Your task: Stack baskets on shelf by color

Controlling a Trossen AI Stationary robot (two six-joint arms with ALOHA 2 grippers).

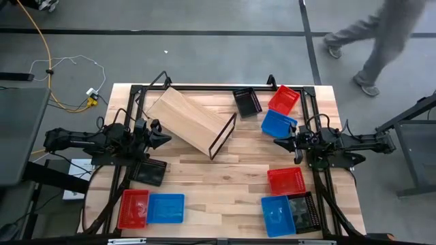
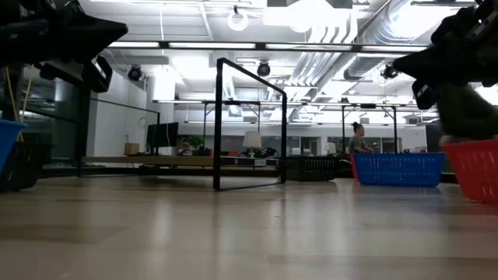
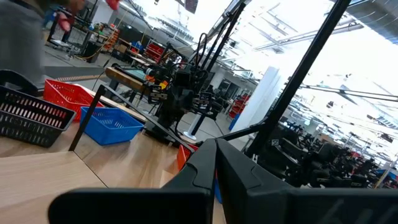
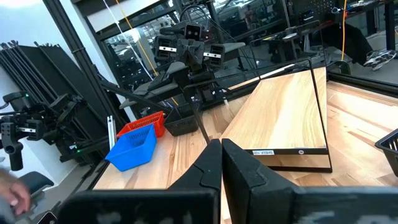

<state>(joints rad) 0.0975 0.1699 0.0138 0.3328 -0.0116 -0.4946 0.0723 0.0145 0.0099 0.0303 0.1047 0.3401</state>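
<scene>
The shelf is a long light-wood box lying at a slant on the table's far left part, its black frame end toward the middle. A black, a red and a blue basket rest on the far right. Red, blue and black baskets lie near right. Black, red and blue baskets lie near left. My left gripper is shut beside the shelf's left side. My right gripper is shut just near of the far blue basket.
A black metal frame runs around the table's edges. Bare wood lies in the table's middle. A person walks on the floor beyond the far right corner. Cables lie on the floor to the far left.
</scene>
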